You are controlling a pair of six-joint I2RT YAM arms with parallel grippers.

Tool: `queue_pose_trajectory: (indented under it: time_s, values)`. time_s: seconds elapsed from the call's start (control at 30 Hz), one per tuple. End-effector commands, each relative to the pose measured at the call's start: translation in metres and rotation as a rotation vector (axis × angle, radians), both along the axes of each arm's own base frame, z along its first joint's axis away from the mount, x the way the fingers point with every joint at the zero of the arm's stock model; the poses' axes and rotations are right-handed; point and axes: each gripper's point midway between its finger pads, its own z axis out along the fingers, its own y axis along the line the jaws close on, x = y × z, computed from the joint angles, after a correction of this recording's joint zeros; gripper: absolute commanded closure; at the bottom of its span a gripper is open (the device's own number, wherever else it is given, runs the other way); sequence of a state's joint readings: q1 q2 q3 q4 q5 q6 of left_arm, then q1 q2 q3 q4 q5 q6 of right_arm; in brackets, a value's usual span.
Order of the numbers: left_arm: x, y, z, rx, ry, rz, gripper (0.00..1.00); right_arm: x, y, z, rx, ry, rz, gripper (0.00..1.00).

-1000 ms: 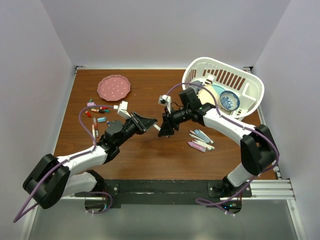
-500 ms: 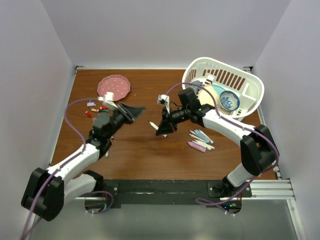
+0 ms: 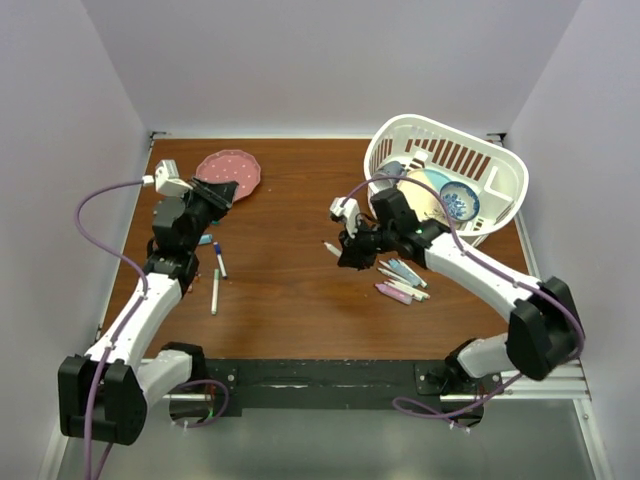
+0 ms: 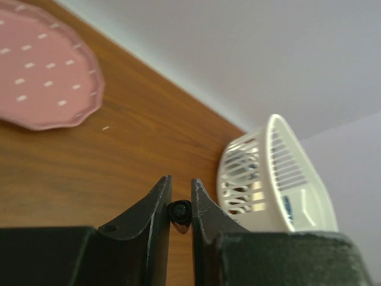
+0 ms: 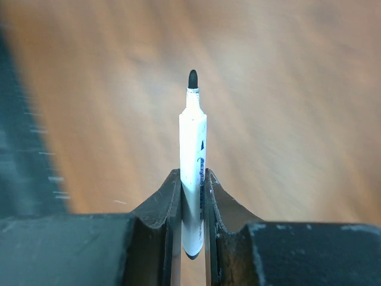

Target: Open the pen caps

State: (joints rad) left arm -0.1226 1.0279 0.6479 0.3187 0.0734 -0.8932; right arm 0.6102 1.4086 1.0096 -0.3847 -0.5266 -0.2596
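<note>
**A:** How far along is the job?

**B:** One pen at least is open. The right gripper (image 5: 192, 179) is clamped on a slim white marker (image 5: 192, 137), its bare black nib pointing to twelve o'clock in the wrist view. The left gripper (image 4: 180, 186) is closed almost fully, pinching a small black cap (image 4: 179, 214) just behind its fingertips.

**A:** So where is that cap on the table?

**B:** Off the table, in the left gripper, at the table's ten o'clock seen from above. That puts it at about seven o'clock of the pink plate (image 3: 228, 172), just beside the rim. The marker is well apart from it, near the table's centre.

**A:** What is left?

**B:** A cluster of pens (image 3: 400, 280) lies at four o'clock of the right gripper, below the white basket (image 3: 450, 150). I judge most of them are open. Two loose pens (image 3: 216, 285) lie by the left arm, too small to tell. The held cap and marker are not yet set down.
</note>
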Motion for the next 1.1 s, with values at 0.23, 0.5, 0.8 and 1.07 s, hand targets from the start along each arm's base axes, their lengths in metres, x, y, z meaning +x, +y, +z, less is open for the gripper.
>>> queue_pose_trajectory:
  time_s: [0.23, 0.5, 0.8, 1.07]
  values:
    - [0.006, 0.092, -0.149, 0.113, 0.456, 0.251, 1.00, 0.039, -0.106, -0.031, -0.295, -0.190, -0.187, 1.00]
    - [0.023, 0.132, -0.190, 0.056, 0.577, 0.312, 0.85, 0.039, -0.126, -0.052, -0.401, -0.142, -0.194, 0.96]
    - [0.038, 0.148, -0.195, 0.058, 0.604, 0.329, 0.63, 0.040, -0.135, -0.073, -0.496, -0.081, -0.177, 0.98]
    - [0.040, 0.147, -0.171, 0.066, 0.548, 0.303, 0.49, 0.040, -0.144, -0.087, -0.557, -0.051, -0.183, 0.93]
